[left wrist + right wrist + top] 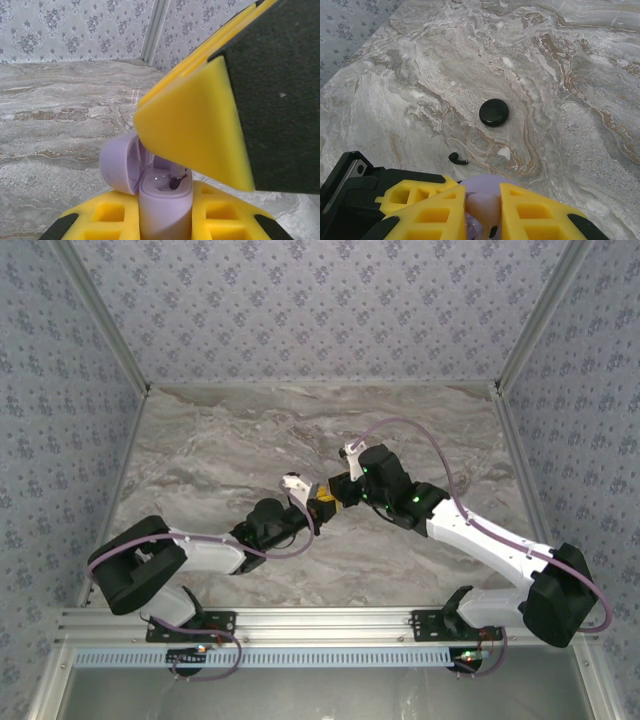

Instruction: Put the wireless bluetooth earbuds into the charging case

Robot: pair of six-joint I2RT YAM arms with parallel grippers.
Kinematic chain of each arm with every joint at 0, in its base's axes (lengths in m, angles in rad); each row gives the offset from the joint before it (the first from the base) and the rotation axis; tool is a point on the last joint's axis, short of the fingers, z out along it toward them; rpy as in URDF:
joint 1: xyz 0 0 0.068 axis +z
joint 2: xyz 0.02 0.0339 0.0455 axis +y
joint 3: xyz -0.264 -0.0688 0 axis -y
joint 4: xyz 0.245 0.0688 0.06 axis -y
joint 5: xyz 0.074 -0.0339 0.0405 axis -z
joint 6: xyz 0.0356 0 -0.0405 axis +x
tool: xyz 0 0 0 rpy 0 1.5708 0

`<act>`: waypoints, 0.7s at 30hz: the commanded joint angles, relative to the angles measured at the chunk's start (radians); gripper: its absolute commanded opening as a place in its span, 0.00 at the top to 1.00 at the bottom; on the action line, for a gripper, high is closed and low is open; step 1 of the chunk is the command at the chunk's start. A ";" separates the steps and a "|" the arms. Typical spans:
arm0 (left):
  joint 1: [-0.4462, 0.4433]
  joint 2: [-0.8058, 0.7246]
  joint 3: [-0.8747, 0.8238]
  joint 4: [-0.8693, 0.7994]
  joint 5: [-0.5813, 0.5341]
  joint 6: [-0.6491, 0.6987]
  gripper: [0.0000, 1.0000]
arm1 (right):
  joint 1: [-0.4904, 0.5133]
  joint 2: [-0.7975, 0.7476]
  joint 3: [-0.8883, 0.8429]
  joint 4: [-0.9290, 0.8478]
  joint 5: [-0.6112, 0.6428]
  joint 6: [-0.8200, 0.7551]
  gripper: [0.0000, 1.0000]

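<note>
My left gripper (165,222) is shut on a lilac case (165,202), held upright with its lid (120,165) swung open. My right gripper (482,212) is shut on a pale lilac earbud (482,206), directly above that case (487,181). The earbud's stem tip (175,176) dips into a well of the case. In the top view the two grippers (318,508) (340,492) meet over mid-table. On the table beyond lie the black round charging case (494,112), shut, and one black earbud (457,159) a little nearer and to its left.
A small white speck (504,152) lies on the marble table (570,100) near the black case. Patterned walls (320,300) close in the back and sides. The right gripper's yellow finger (200,130) looms close over the lilac case.
</note>
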 commanded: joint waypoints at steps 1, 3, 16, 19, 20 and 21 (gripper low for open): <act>-0.007 -0.032 0.034 0.029 -0.004 -0.015 0.83 | 0.007 0.004 -0.009 0.004 0.019 -0.012 0.80; -0.009 -0.034 0.036 0.022 -0.004 -0.015 0.83 | 0.007 0.005 -0.009 0.005 0.012 -0.012 0.80; -0.008 -0.059 0.033 0.010 -0.027 -0.020 0.83 | 0.013 0.019 -0.009 -0.013 -0.051 -0.013 0.79; -0.008 -0.065 0.029 0.009 -0.039 -0.021 0.83 | 0.015 0.021 -0.007 -0.019 -0.058 -0.012 0.79; -0.008 -0.068 0.028 0.008 -0.042 -0.022 0.84 | 0.015 0.021 -0.009 -0.023 -0.057 -0.013 0.79; -0.008 -0.069 0.028 0.008 -0.041 -0.020 0.83 | 0.015 0.020 -0.009 -0.023 -0.055 -0.012 0.78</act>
